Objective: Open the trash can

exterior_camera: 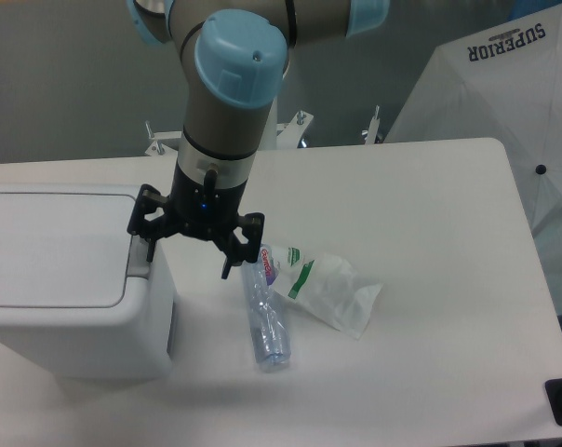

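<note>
The trash can [62, 279] is a large boxy white bin at the left of the table, its flat lid [53, 247] down. A grey tab [139, 263] sits at the lid's right edge. My gripper [190, 259] hangs just right of the bin, fingers pointing down and spread apart, empty. Its left finger [151, 244] is over the tab area; its right finger [229, 264] is near the bottle's cap end.
A clear plastic bottle [265, 312] lies on the white table [421, 233] right of the gripper. A white crumpled packet [329, 291] with green print lies beside it. A white umbrella-like cover [504, 93] stands at the back right.
</note>
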Robot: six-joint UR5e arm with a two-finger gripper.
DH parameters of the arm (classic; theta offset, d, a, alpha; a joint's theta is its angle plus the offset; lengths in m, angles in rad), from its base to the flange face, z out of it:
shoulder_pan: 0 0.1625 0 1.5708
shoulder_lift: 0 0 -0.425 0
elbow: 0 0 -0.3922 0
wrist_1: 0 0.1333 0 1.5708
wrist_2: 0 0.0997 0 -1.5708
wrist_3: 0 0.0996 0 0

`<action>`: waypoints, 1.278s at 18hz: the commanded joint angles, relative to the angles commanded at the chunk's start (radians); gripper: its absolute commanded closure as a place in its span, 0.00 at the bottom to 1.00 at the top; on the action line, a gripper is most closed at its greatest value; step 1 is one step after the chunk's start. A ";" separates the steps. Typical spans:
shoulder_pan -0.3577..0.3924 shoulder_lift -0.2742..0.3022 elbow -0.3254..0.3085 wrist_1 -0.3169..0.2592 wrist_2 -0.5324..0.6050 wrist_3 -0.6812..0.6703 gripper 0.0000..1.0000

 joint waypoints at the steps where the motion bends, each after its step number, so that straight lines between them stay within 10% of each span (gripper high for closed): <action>1: 0.000 0.000 0.000 0.000 0.000 0.000 0.00; 14: 0.005 0.005 0.012 0.003 -0.005 0.005 0.00; 23: 0.144 -0.055 -0.012 0.267 0.000 0.096 0.00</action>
